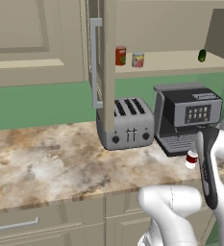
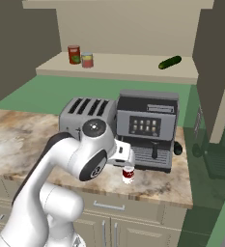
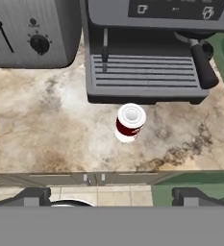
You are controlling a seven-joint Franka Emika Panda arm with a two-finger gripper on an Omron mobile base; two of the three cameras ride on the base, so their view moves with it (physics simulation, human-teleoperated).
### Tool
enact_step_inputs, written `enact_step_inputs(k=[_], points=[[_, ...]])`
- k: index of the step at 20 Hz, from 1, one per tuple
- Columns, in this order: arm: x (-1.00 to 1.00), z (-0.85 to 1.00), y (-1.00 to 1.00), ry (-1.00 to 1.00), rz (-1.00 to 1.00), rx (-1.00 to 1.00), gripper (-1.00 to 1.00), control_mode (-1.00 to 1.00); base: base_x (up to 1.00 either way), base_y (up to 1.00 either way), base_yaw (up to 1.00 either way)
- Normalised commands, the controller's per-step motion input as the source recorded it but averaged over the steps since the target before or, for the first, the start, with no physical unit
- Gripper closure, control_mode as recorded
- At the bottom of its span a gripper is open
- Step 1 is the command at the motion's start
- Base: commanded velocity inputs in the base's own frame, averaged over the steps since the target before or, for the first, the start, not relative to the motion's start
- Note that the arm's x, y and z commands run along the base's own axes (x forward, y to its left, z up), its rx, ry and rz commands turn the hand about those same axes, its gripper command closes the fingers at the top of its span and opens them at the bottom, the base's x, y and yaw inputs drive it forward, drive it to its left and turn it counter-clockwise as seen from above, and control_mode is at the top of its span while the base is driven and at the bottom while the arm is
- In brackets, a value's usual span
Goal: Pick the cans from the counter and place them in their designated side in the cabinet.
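We see a red-and-white can (image 3: 130,122) standing upright on the worktop (image 1: 46,163), close to the front edge and just in front of the coffee machine (image 2: 147,129), near the drip tray but not touching it. In the hand view the can is in the middle, between the machine and the front edge, and we look down on its pale lid. Our gripper (image 3: 108,196) is above this place and it holds nothing; the two dark tips are far apart at the bottom of the hand view, so the jaws are spread wide. The can is lying between the lines of the two tips, but it is still apart from them. The toaster (image 1: 126,124) stands beside the coffee machine, on its left in both base views, toward the back of the worktop. Above, the cabinet (image 2: 119,67) is open and its door with the grey bar handle (image 1: 94,62) is turned out over the toaster. On the shelf, near its left end, we see the second can (image 1: 138,59) with yellow and red bands, and just beside it, on the left, a taller red can (image 1: 120,55). A small green thing (image 2: 170,62) is lying near the right end of the same shelf, well apart from the two cans. The arm (image 2: 80,154) bends over the front edge of the worktop, beside the red-and-white can.
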Motion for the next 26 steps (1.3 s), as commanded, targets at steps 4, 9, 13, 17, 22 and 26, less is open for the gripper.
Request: enact_step_inputs(k=[4,9,13,17,22,26], points=[[0.08,-0.09,0.00,0.00,0.00,0.00,-1.00,-1.00,0.00,0.00,0.00],[0.06,-0.08,-0.02,0.00,0.00,0.00,-1.00,-1.00,0.00,0.00,0.00],[0.05,-0.08,-0.04,0.00,0.00,0.00,-1.00,-1.00,0.00,0.00,0.00],[0.02,-0.09,-0.05,0.00,0.00,0.00,-1.00,-1.00,0.00,0.00,0.00],[0.02,-0.08,-0.03,0.00,0.00,0.00,-1.00,-1.00,0.00,0.00,0.00],[0.03,-0.08,0.00,0.00,0.00,0.00,-1.00,-1.00,0.00,0.00,0.00]])
